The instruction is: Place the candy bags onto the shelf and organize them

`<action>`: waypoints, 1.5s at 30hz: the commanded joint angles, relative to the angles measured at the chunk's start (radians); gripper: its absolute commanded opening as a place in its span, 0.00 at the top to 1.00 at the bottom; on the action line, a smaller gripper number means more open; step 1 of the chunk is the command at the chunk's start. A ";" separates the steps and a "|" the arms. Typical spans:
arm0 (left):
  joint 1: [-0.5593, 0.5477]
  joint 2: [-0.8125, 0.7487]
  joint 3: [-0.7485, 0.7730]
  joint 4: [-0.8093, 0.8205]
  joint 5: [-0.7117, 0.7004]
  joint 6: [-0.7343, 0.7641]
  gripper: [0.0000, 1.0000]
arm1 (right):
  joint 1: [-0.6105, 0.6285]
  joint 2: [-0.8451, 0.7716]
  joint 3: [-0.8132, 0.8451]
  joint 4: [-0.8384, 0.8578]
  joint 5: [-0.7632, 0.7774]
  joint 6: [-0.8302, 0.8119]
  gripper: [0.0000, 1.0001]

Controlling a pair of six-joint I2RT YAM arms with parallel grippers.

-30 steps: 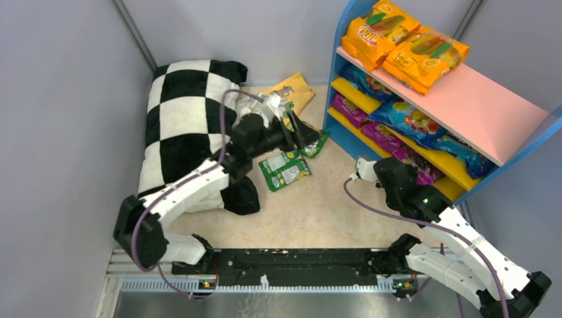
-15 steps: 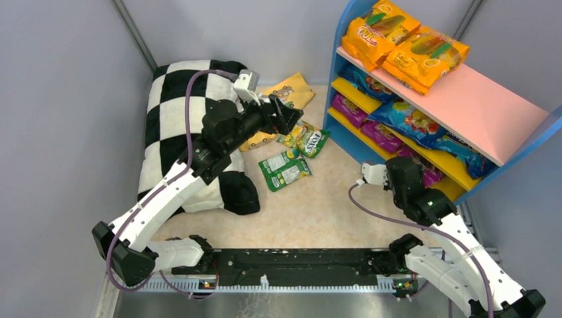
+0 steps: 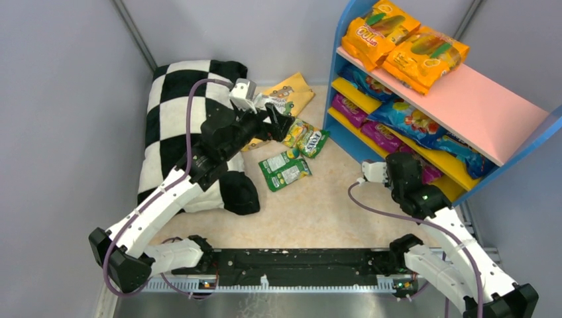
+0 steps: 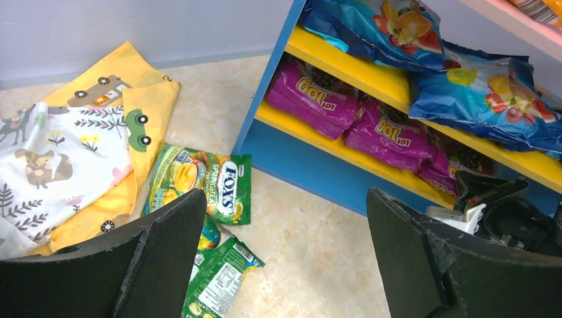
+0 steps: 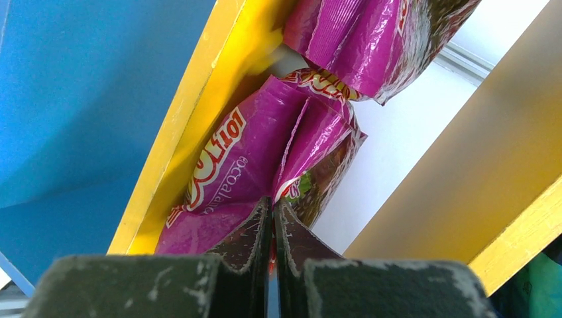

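Observation:
Several green candy bags lie on the floor: a FOX'S one (image 4: pixel 202 184) (image 3: pixel 313 142) and two overlapping ones (image 3: pixel 285 170) (image 4: pixel 215 281). My left gripper (image 4: pixel 283 199) (image 3: pixel 280 123) hovers open well above and beside them, holding nothing. The shelf (image 3: pixel 464 106) stands at the right, with orange bags (image 3: pixel 404 43) on its pink top, blue bags (image 3: pixel 411 119) on the middle board and purple bags (image 4: pixel 311 99) on the lowest board. My right gripper (image 5: pixel 272 202) reaches into that lowest level, shut on the centre seam of a purple candy bag (image 5: pixel 245 159).
A black-and-white checkered pillow (image 3: pixel 185 112) fills the left side under my left arm. A yellow printed cloth (image 3: pixel 291 89) (image 4: pixel 79 146) lies behind the green bags. Grey walls close in the back and both sides. The shelf's blue side panel (image 4: pixel 265 86) stands right of the green bags.
My left gripper pulled back from over the green bags toward the pillow and opened a little wider. My right wrist shifted right, closer to the shelf's lowest board.

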 commanded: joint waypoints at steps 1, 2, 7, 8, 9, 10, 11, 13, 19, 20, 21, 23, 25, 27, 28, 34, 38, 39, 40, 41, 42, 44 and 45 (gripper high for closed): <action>0.002 -0.018 -0.011 0.053 -0.016 0.022 0.04 | -0.018 -0.014 -0.025 0.049 -0.015 -0.028 0.96; 0.001 -0.020 -0.012 0.054 -0.016 0.022 0.04 | -0.018 -0.021 -0.035 0.053 -0.014 -0.034 0.94; 0.004 -0.013 -0.014 0.057 -0.009 0.016 0.04 | -0.018 -0.076 -0.031 0.012 -0.037 0.003 0.75; 0.004 -0.012 -0.014 0.056 -0.001 0.012 0.04 | -0.019 -0.082 -0.010 -0.015 -0.051 0.033 0.71; 0.005 -0.008 -0.014 0.056 0.006 0.008 0.03 | -0.019 -0.087 0.009 -0.037 -0.062 0.063 0.67; 0.006 -0.006 -0.013 0.057 0.014 0.004 0.04 | -0.018 -0.090 0.031 -0.065 -0.072 0.093 0.64; 0.008 -0.004 -0.015 0.059 0.015 0.001 0.04 | -0.017 -0.093 0.049 -0.092 -0.079 0.128 0.61; 0.011 -0.002 -0.014 0.058 0.015 -0.001 0.04 | -0.016 -0.108 0.074 -0.140 -0.088 0.176 0.54; 0.018 0.007 -0.016 0.056 0.015 -0.008 0.03 | -0.016 -0.173 0.083 -0.221 -0.066 0.220 0.45; 0.019 0.008 -0.018 0.056 0.015 -0.012 0.03 | -0.017 -0.177 0.071 -0.215 -0.044 0.223 0.44; 0.021 0.010 -0.017 0.059 0.044 -0.016 0.03 | -0.016 -0.175 0.059 -0.201 -0.009 0.229 0.44; 0.022 0.010 -0.020 0.061 0.050 -0.021 0.04 | -0.017 -0.165 0.023 -0.180 0.050 0.228 0.44; 0.023 0.010 -0.022 0.063 0.046 -0.019 0.04 | -0.016 -0.161 -0.005 -0.145 0.091 0.224 0.45; 0.023 0.010 -0.023 0.061 0.040 -0.017 0.04 | -0.018 -0.158 -0.019 -0.110 0.138 0.222 0.46; 0.023 0.009 -0.022 0.061 0.038 -0.016 0.03 | -0.019 -0.155 -0.022 -0.104 0.156 0.222 0.47; 0.023 0.007 -0.022 0.061 0.040 -0.015 0.04 | -0.036 -0.168 -0.017 -0.097 0.164 0.239 0.50; 0.024 0.004 -0.022 0.061 0.041 -0.015 0.04 | -0.036 -0.206 0.050 -0.142 -0.046 0.314 0.47; 0.023 0.004 -0.023 0.059 0.038 -0.014 0.03 | -0.036 -0.211 0.064 -0.157 -0.080 0.325 0.46; 0.023 0.003 -0.021 0.059 0.036 -0.013 0.03 | -0.036 -0.213 0.082 -0.175 -0.119 0.341 0.45; 0.023 0.002 -0.021 0.059 0.034 -0.011 0.04 | -0.036 -0.214 0.106 -0.191 -0.164 0.364 0.43; 0.023 0.001 -0.019 0.057 0.030 -0.010 0.04 | -0.037 -0.215 0.133 -0.216 -0.229 0.392 0.39; 0.025 -0.005 -0.019 0.055 0.030 -0.006 0.03 | -0.037 -0.221 0.196 -0.258 -0.389 0.441 0.28; 0.024 -0.009 -0.017 0.055 0.030 -0.004 0.02 | -0.036 -0.222 0.218 -0.274 -0.482 0.468 0.21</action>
